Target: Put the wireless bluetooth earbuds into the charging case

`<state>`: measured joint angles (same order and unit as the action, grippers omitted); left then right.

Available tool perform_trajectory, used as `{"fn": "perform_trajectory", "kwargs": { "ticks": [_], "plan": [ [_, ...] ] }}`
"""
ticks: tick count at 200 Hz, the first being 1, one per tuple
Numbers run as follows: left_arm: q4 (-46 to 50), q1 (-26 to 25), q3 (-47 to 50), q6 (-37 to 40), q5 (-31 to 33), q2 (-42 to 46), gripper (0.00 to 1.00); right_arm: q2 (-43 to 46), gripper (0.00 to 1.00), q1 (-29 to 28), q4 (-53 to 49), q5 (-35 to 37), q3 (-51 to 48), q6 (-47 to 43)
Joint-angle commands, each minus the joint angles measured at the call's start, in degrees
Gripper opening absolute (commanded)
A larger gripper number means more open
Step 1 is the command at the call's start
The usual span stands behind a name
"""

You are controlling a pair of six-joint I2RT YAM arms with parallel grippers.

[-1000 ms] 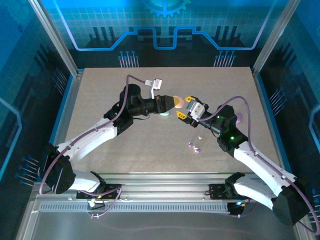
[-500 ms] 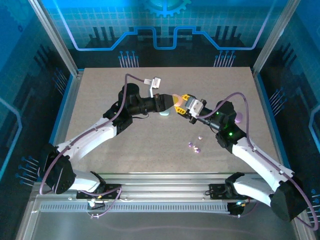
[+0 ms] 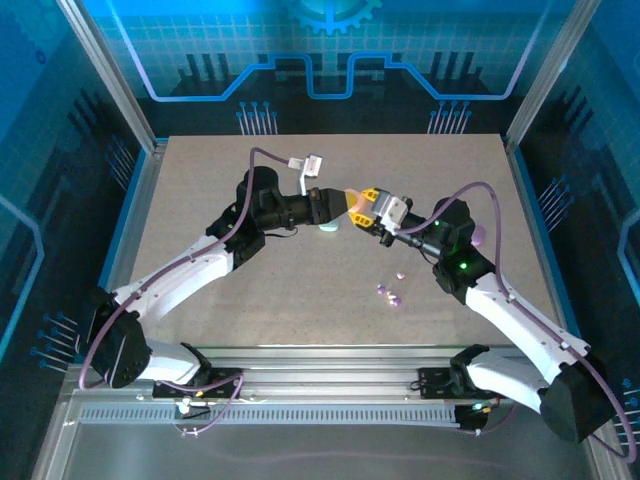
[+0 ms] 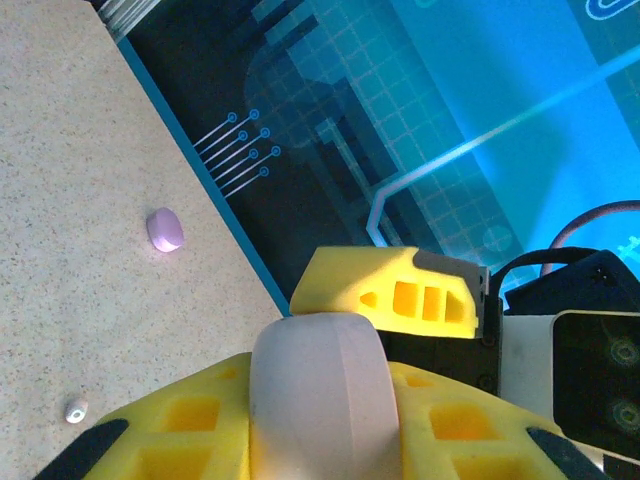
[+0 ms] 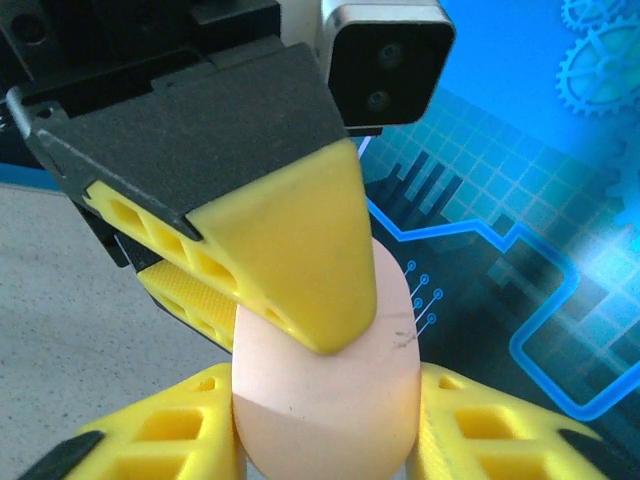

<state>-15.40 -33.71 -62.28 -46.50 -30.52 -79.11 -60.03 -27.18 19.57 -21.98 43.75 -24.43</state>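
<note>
- The left gripper (image 3: 338, 205) was clamped on a pink case (image 5: 330, 390), an oval pebble-like shell held up off the table (image 3: 200, 190) at the middle of the top view.
- The right gripper (image 3: 363, 208) met it tip to tip from the right. Its two yellow fingers (image 5: 190, 435) stood on either side of the same pink case, close against it. Whether they had pinched it or only flanked it could not be told.
- In the right wrist view, one yellow finger of the left gripper lay across the upper front of the pink case.
- Three tiny lilac earbuds (image 3: 393, 298) lay loose on the table, lower right of the two grippers and well apart from them.
- A small white earbud (image 4: 76, 409) lay on the table at the lower left of the left wrist view.
- A lilac case (image 4: 165, 229) lay closed on the table near its blue edge.
- A pale mint object (image 3: 328, 229) lay on the table just below the left gripper in the top view.
</note>
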Motion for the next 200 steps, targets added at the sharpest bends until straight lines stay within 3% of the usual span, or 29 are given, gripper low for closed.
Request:
{"fn": "perform_trajectory", "kwargs": {
  "ticks": [1,21,39,59,93,119,155,200],
  "plan": [
    [-0.77,-0.3,-0.67,1.63,-2.44,1.28,0.36,-0.09,0.34,0.88,-1.55,-2.0,2.49,-0.38],
    [0.24,-0.31,-0.13,7.3,-2.04,2.8,0.53,-0.56,0.32,1.51,-10.44,-8.26,5.78,-0.43],
    [2.59,-0.32,1.24,16.44,-1.12,5.16,0.61,-1.3,0.32,2.02,-18.25,-14.74,9.04,-1.32],
    [4.37,-0.31,4.7,29.63,-0.81,8.63,0.64,-2.98,0.32,2.57,-25.55,-21.76,12.19,-1.9],
    [2.99,-0.34,11.81,50.38,0.0,14.53,0.66,-7.58,0.32,3.01,-37.51,-27.67,19.27,-3.49],
    [6.16,-0.3,10.87,55.51,-1.03,13.76,0.65,-10.03,0.31,3.08,-42.56,-31.92,22.34,-5.82],
    [5.52,-0.4,10.99,56.67,-2.41,13.32,0.61,-11.64,0.31,3.01,-45.89,-33.3,24.54,-7.82],
    [6.47,-0.42,11.57,59.73,-2.61,13.95,0.5,-12.37,0.32,3.02,-47.06,-34.21,25.42,-8.77]
  ]
}}
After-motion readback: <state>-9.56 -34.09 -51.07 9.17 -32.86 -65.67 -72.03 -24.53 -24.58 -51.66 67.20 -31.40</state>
